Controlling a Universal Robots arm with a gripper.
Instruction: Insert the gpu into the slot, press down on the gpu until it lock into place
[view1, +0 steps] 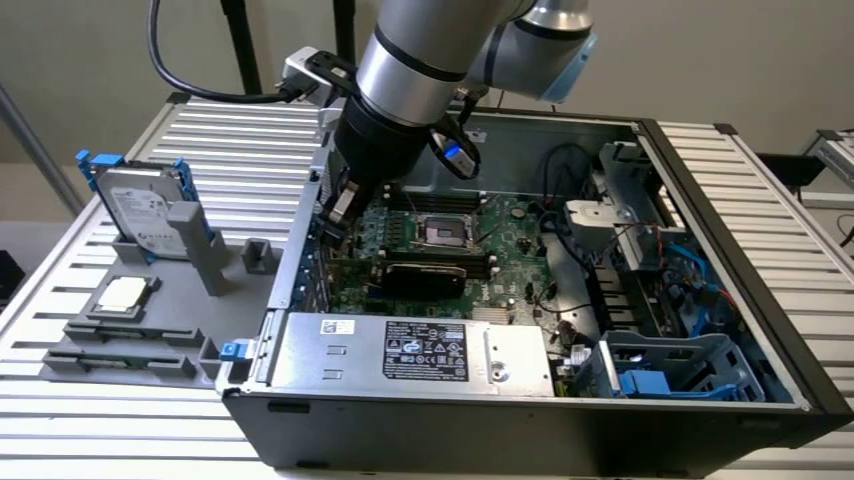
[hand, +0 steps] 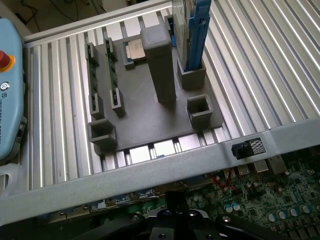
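Exterior view: the gpu (view1: 424, 276) sits on the green board, at five o'clock from the shut, empty hand (view1: 336, 215).

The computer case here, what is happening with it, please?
A robot arm reaches down into the open computer case. Its pincer is shut and sits low by the case wall on the exterior view's left. The gpu lies nearby on the green motherboard. Whether it is locked in cannot be told.
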